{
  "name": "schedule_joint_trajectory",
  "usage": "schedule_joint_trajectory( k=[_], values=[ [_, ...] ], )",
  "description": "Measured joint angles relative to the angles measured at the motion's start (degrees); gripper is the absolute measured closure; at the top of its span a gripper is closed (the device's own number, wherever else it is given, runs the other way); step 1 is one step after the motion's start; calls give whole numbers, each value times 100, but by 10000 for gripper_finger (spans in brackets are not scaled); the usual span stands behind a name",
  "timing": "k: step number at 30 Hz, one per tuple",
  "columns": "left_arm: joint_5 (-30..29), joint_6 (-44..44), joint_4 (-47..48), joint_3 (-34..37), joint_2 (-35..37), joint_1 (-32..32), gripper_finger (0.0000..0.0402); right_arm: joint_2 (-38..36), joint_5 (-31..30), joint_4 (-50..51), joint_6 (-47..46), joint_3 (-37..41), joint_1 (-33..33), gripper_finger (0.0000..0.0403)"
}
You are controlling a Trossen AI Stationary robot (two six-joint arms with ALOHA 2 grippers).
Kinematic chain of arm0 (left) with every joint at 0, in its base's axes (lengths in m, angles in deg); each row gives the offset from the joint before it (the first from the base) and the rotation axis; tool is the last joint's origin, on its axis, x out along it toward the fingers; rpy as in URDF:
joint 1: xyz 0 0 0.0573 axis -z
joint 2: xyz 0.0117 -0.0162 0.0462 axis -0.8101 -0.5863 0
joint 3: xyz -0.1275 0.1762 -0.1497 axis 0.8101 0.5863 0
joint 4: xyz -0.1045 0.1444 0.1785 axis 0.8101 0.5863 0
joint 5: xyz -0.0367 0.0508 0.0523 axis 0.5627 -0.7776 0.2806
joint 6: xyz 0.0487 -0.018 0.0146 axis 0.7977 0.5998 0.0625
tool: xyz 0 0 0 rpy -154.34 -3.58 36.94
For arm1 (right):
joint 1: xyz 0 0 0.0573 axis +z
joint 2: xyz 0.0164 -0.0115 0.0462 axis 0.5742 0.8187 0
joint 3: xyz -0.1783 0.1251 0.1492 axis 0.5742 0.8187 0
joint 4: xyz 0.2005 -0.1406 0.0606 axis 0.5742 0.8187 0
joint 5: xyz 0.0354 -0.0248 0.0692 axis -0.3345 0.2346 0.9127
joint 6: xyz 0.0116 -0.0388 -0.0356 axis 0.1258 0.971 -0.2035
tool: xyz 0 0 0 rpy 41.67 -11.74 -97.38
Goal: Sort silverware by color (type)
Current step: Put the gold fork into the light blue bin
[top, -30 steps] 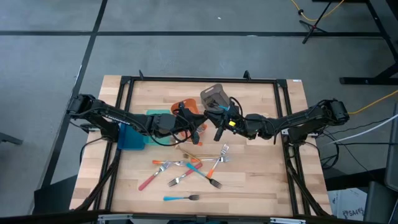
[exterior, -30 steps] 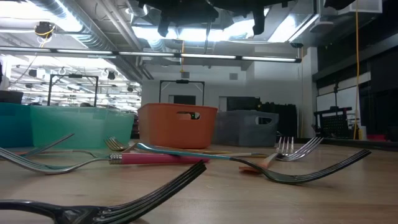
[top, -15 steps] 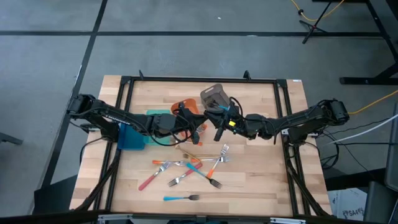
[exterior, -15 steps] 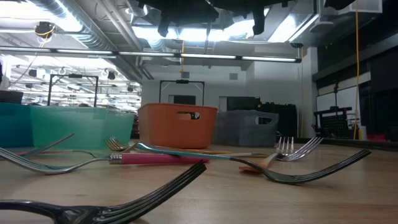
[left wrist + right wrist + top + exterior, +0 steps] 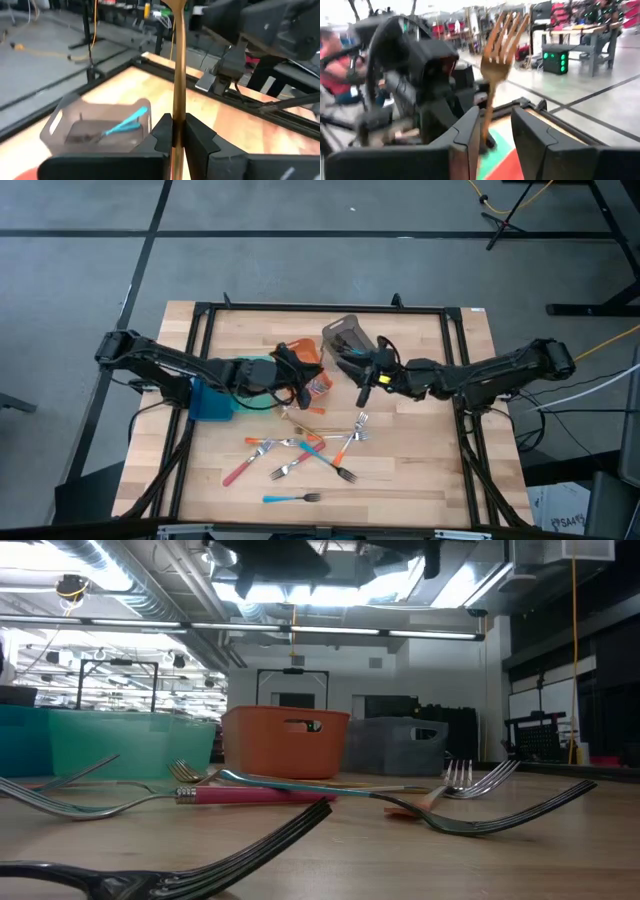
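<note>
A gold fork (image 5: 178, 65) stands upright, tines (image 5: 506, 30) up, above the bins at mid-table. My left gripper (image 5: 178, 122) is shut on its handle. My right gripper (image 5: 495, 120) faces it from the right and is open, with the handle just beyond its fingertips. More silverware (image 5: 310, 450) lies crossed on the wood in front: red, orange and blue handles, a blue fork (image 5: 290, 498) nearest the front edge, and a gold piece (image 5: 300, 425) behind the pile. A blue utensil (image 5: 122, 125) lies in the grey bin (image 5: 65, 125). My left gripper pinches the gold fork's handle (image 5: 178, 107) between its two fingers, low on the handle. The fingers come level from the table's left and lie across it. The fork stands upright above the fingers, lifted clear of table and bins. My right gripper: the handle (image 5: 486, 125) runs close by one finger (image 5: 470, 135); I cannot tell whether they touch.
Four bins stand in a row behind the pile: blue, teal (image 5: 212, 398), orange (image 5: 305, 358) and grey (image 5: 345, 335). A black frame (image 5: 320, 308) runs round the table. Bare wood lies at the front left and right corners.
The two grippers have drawn apart: my left one has backed toward the table's left edge and my right one toward the right edge. The silverware on the table has not moved.
</note>
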Motion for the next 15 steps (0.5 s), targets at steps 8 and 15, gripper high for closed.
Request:
schedule_joint_trajectory(
  k=[8,15],
  values=[
    [1578,-1982,2213,0,1107,-94,381,-723,116,1942,-13,0,0,303],
    [2891,-4091,4511,0,1792,-94,381,-769,117,2712,-13,2,0,303]
  ],
)
